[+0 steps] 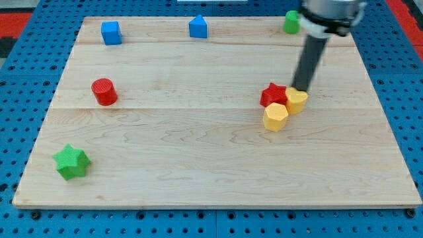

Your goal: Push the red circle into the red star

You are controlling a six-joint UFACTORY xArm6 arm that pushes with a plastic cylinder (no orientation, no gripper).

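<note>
The tip (302,88) stands right of centre, just right of the red star (273,95) and seemingly touching a yellow block (297,100); a bare rod, it has nothing to spread or pinch. The red circle (104,91) sits well apart at the frame's left, so the push has not begun. Next the tip likely must cross to the circle's left side and drive it rightward. No writing or labels are readable.
</note>
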